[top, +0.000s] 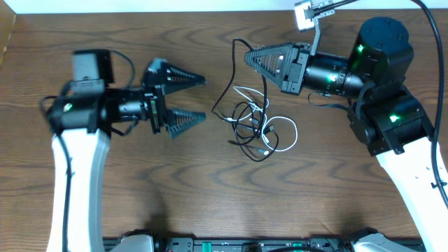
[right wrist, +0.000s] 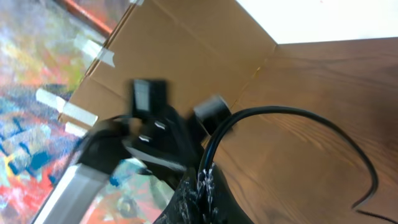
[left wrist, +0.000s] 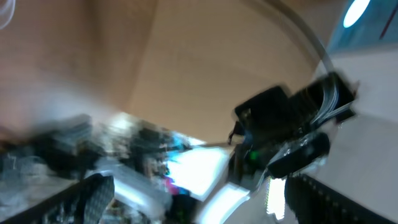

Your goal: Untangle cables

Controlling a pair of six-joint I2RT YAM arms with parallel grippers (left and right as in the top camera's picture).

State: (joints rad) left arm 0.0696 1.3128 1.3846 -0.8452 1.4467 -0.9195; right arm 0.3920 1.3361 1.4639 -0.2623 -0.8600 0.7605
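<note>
Left gripper [top: 204,98] hovers over the left half of the table [top: 140,182], jaws spread wide and pointing right, nothing between them. Its own wrist camera is too blurred to add anything.

Moving to the middle, and there are the cables [top: 253,126], a loose knot of thin cords lying on the wood just right of centre. Dark loops cross each other in the heart of it, and a white cord [top: 292,133] swings out in an oval on the right side. One black cord [top: 225,87] climbs out of the knot's left side and curves up toward the far edge.

On to the right gripper [top: 246,57], just above the knot, fingers together and pointing left. That black cord runs right up to its tips, and the right wrist view shows the cord [right wrist: 298,113] arcing away from the fingers over the table, so it has the cord pinched.

As for room, bare wood lies between the open left jaws and the knot, and there is more in front of the tangle. The far edge sits close behind the right gripper, and cardboard [top: 7,35] stands at the table's far left corner.
</note>
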